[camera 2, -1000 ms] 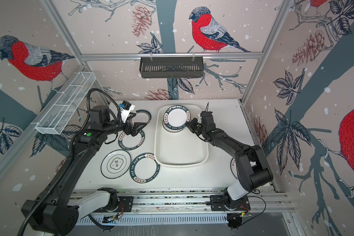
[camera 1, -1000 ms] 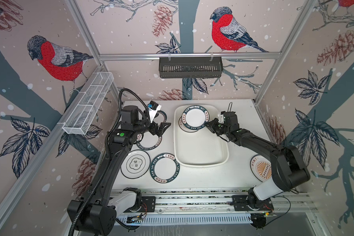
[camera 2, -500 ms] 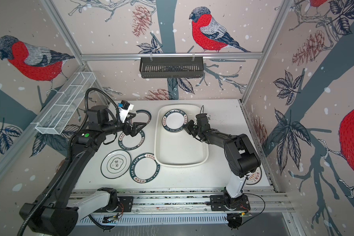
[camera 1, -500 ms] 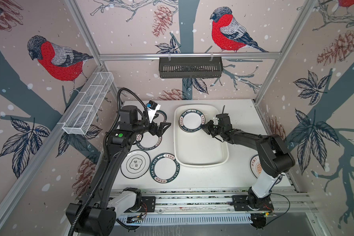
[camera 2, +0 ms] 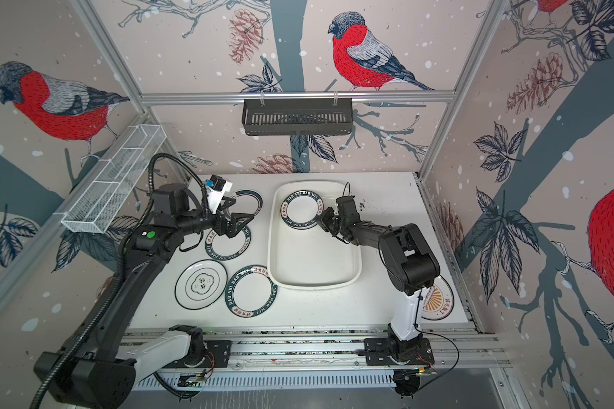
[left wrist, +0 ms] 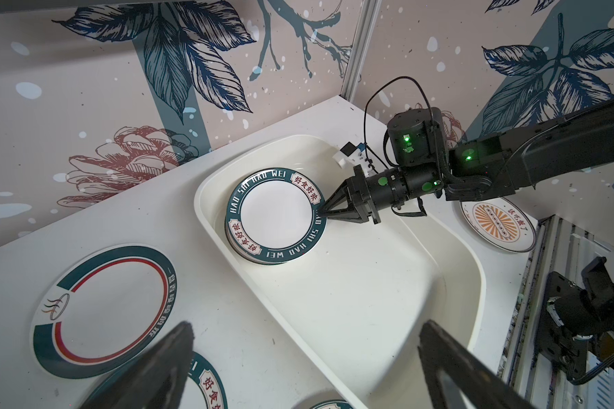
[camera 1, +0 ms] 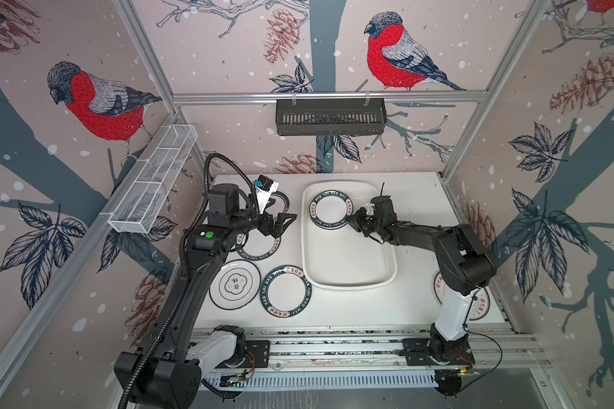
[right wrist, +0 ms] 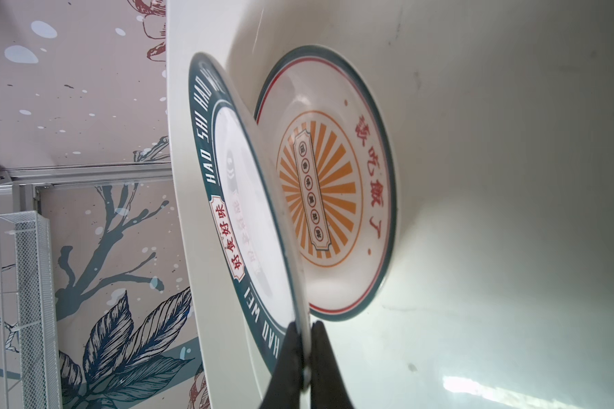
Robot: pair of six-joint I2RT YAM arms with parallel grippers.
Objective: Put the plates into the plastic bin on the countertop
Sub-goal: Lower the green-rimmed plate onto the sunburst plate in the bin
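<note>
right wrist view: the right gripper [right wrist: 307,340] is pinched tight on the rim of a green-lettered plate [right wrist: 249,212], which tilts above an orange sunburst plate [right wrist: 334,184] lying flat in the plastic bin [right wrist: 511,177]. in a top view the left gripper [camera 1: 285,223], jaws wide apart and holding nothing, hovers over a green-rimmed plate [camera 1: 263,249] on the countertop [camera 1: 351,308]. a black-rimmed clover plate [camera 1: 235,284] lies flat nearer the arm bases.
</note>
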